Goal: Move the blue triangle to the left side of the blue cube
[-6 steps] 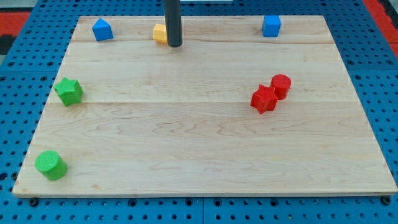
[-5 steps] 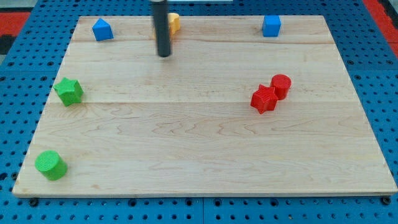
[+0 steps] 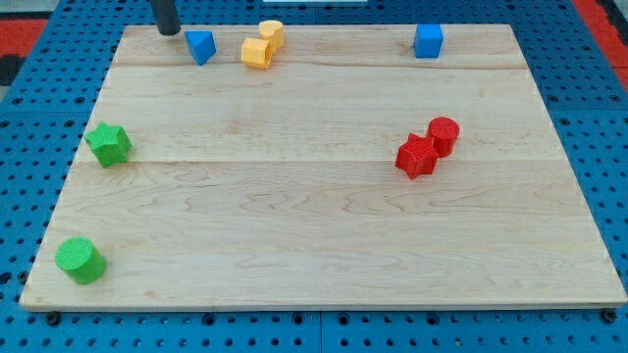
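The blue triangle (image 3: 201,46) lies near the board's top edge, left of centre. The blue cube (image 3: 428,41) sits far to its right along the same top edge. My tip (image 3: 168,31) is at the top left of the board, just left of the blue triangle and slightly above it, with a small gap between them. Two yellow blocks lie between the triangle and the cube.
A yellow cube (image 3: 256,53) and a yellow heart (image 3: 272,32) sit just right of the blue triangle. A red star (image 3: 416,156) and red cylinder (image 3: 444,134) touch at the right. A green star (image 3: 108,144) and green cylinder (image 3: 78,260) are at the left.
My tip has moved from beside the yellow blocks to the top left. The blue triangle has shifted to the right, closer to the yellow cube.
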You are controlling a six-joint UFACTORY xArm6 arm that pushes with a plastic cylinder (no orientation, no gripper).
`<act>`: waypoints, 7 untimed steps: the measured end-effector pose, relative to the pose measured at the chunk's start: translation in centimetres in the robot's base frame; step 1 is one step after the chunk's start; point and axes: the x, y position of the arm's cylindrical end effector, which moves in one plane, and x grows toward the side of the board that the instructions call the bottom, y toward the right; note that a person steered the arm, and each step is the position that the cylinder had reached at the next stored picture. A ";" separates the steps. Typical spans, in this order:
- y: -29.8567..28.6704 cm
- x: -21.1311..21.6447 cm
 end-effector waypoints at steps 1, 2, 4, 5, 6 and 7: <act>3.3 5.4; 4.7 12.6; -3.1 5.3; 5.4 8.6; 16.6 13.1; 15.3 13.4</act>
